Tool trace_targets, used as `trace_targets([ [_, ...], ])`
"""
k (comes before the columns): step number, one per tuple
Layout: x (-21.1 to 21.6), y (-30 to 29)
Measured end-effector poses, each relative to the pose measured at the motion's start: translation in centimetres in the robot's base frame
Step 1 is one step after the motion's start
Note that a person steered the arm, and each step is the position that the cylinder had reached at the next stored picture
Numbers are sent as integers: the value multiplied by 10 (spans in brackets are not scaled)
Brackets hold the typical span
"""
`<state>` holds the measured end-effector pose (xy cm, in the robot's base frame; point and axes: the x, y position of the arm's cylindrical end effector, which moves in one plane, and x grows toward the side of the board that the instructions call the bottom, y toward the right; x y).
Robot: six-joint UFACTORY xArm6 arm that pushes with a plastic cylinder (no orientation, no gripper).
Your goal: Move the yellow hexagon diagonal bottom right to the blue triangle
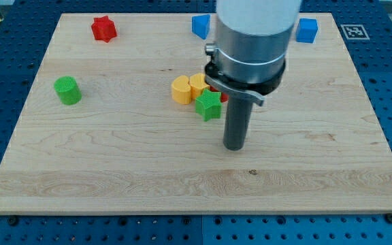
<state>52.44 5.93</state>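
Two yellow blocks touch near the board's middle. The right one (198,84) looks like the yellow hexagon. The left one (180,90) is more rounded. A green star (208,106) sits against them at their lower right, with a small red block (216,94) mostly hidden behind it. The blue triangle (200,26) lies at the view's top, just left of the arm's body. My tip (235,147) rests on the board below and to the right of the green star, a short gap away and touching no block.
A red star (103,28) lies at the top left. A green cylinder (67,90) stands at the left. A blue cube (307,30) lies at the top right. The wooden board (114,170) sits on a blue perforated table.
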Motion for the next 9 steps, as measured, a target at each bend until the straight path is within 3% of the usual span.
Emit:
trace_targets([
  [1, 5, 56],
  [2, -11, 71],
  [3, -55, 58],
  [5, -50, 0],
  [9, -58, 0],
])
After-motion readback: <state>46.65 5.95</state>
